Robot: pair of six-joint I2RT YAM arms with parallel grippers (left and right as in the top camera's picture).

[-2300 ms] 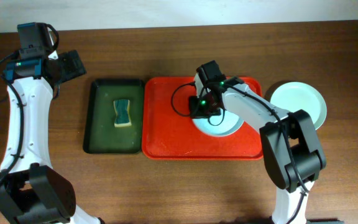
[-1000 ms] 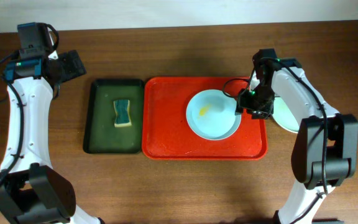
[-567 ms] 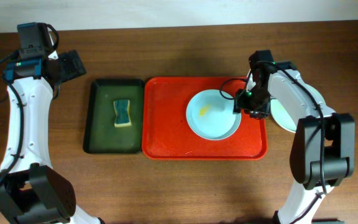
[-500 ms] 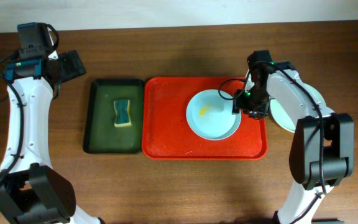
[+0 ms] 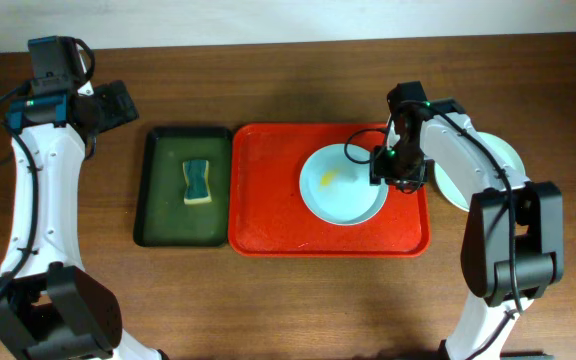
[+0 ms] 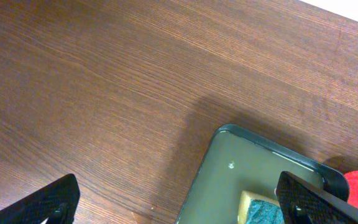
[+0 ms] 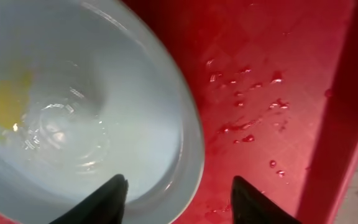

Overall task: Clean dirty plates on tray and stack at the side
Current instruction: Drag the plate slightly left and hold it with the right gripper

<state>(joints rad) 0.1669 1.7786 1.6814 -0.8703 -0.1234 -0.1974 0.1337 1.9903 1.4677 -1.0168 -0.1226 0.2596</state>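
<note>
My right claw (image 7: pixel 178 184) half open, jaws straddling the pale blue plate (image 7: pixel 73 74) rim, nothing gripped. My left claw (image 6: pixel 179 202) wide, empty. Plate, with yellow smear (image 7: pixel 8 96), lies in red tray (image 7: pixel 260 62); sponge (image 5: pixel 199 181) in green tray (image 5: pixel 163 205).

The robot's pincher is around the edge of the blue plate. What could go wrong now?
1. The right tool straddles only the thin rim of the pale blue plate, jaws open. Gripped there, the plate may tilt or slip out when lifted.
2. Water droplets lie on the red tray, so the plate might slide away.
3. The yellow smear is not wiped off. Stacked on the plate at the side, it would probably dirty it.
</note>
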